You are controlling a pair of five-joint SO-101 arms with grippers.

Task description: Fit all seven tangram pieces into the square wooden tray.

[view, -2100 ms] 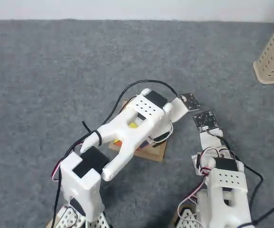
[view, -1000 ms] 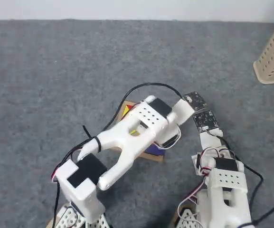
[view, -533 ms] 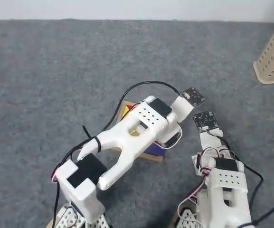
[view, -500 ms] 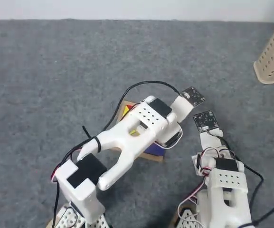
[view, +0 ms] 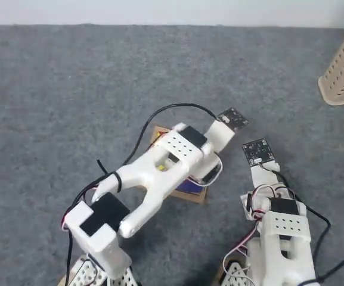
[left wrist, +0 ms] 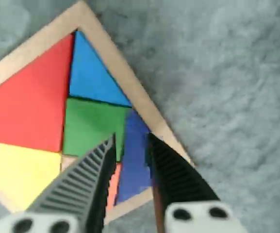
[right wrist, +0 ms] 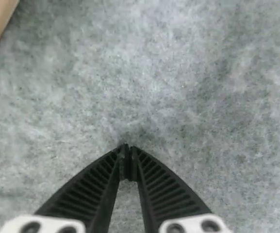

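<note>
While the left end effector [left wrist: 130,138] hangs just over the square wooden tray [left wrist: 108,46] with its jaws slightly parted and gripping nothing, I judge the job to be at its final seating step. Directly under the tips lies the dark blue triangle [left wrist: 136,162], against the tray rim. The green square [left wrist: 93,131] is beside them, the blue triangle [left wrist: 93,77] and red triangle [left wrist: 30,97] ahead, the yellow triangle [left wrist: 18,172] off to one side. An orange piece [left wrist: 112,184] shows back between the jaws. Next I would check that the dark blue triangle lies flat and press it down if not. My right end effector [right wrist: 125,150] is clenched on nothing above the grey surface [right wrist: 203,73]. Over the last two seconds the left arm has swung slightly across the tray; the right arm has not moved.
</note>
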